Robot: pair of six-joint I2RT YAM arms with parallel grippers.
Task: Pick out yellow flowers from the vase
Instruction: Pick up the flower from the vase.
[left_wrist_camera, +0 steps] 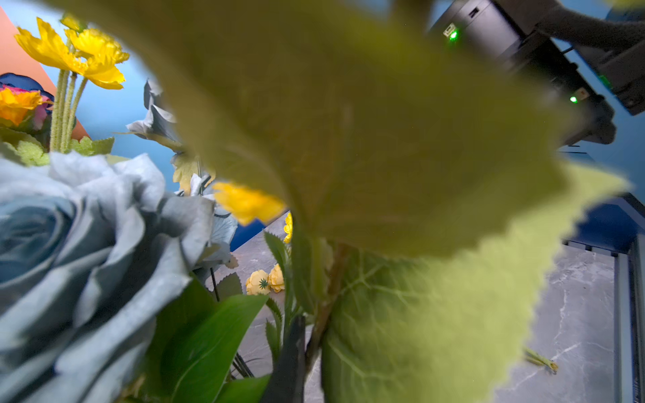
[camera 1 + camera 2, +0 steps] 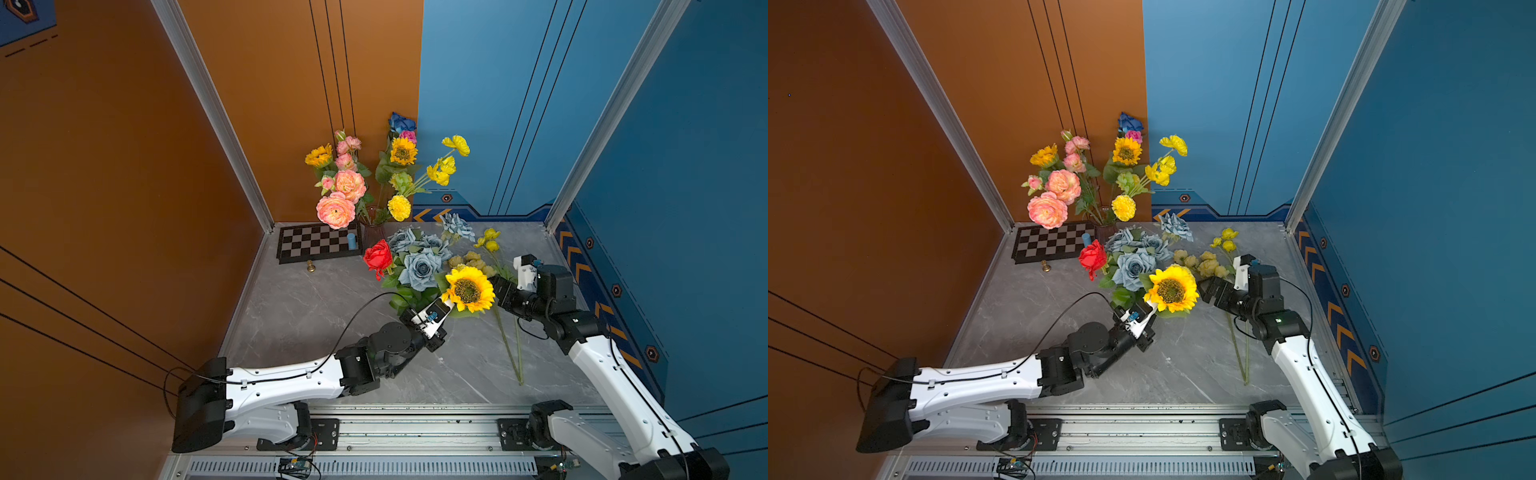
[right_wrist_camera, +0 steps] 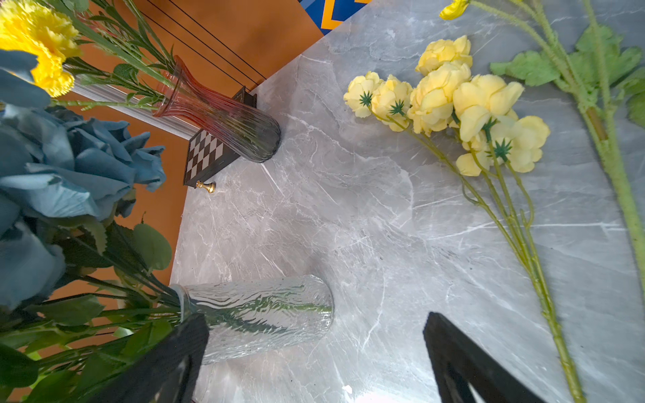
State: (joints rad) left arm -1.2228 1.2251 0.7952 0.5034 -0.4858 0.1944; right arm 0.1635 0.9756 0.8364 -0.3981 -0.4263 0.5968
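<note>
- Centres on the large dark-centred yellow sunflower (image 2: 468, 289), head up at the near edge of the grey-blue roses (image 2: 420, 268) in the clear rippled glass vase (image 3: 265, 314).
- Shows left jaws closed on its green stem (image 1: 326, 307) under the leaves; right jaws wide open, just beside the bloom.
- Looks like the pull-out step: grip made, stem end hidden.
- Calls next for a straight lift clear of the roses, then laying down by the pale-yellow rose cluster (image 3: 453, 101) on the grey marble desk (image 3: 349, 209).
- Leaves more yellow blooms (image 2: 399, 207) in the red-tinted ribbed vase (image 3: 223, 115).
</note>
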